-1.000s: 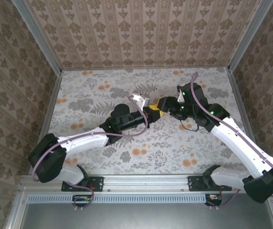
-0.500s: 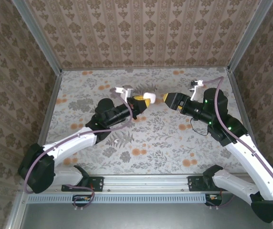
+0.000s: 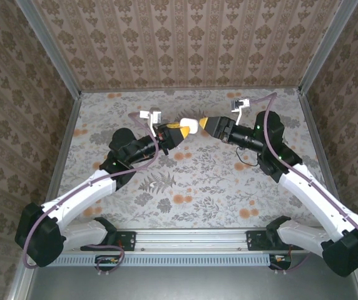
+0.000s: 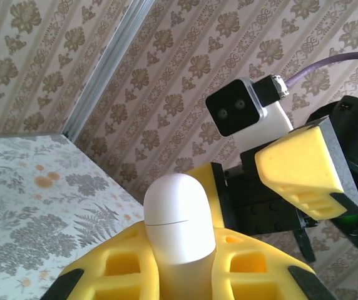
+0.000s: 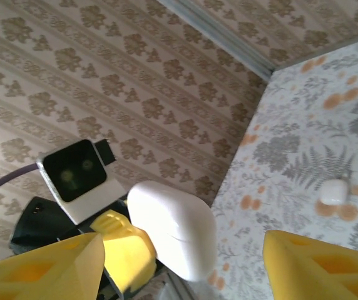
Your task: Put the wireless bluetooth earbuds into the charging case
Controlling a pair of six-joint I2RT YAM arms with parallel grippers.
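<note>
Early stage, insertion apparently not begun: left claw (image 3: 174, 131) clamped on charging case (image 4: 178, 225), held aloft, lid shut; right claw (image 3: 203, 124) spread wide, empty, just beside case. Small white bit, likely earbud (image 5: 332, 191), lies on desk (image 3: 229, 187).

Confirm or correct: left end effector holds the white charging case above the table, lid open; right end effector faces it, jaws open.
The lid is not open. The left wrist view shows the charging case shut, only a seam line visible. Left end effector grips it above the table; right end effector faces it, open.
</note>
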